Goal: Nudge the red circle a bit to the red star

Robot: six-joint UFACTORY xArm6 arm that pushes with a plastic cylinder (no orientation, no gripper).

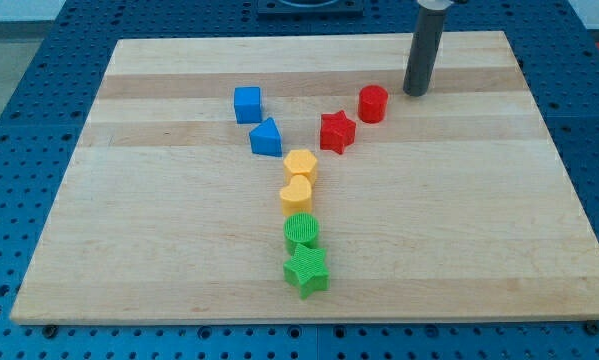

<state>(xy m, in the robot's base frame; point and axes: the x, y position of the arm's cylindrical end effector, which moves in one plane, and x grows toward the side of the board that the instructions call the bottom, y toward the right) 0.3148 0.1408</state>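
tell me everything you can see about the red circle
The red circle is a short, solid red cylinder standing upright on its flat base, with faintly ridged sides like printed plastic. It sits on the wooden board toward the view's top right. The red star lies just to its lower left, very close; I cannot tell whether they touch. My tip stands to its right, with a small gap, not touching it. Nothing rests on top of it.

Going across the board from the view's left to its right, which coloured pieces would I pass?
Blue cube → blue block → the yellow and green pieces stacked in one column, order unclear → red star → red circle → my tip.
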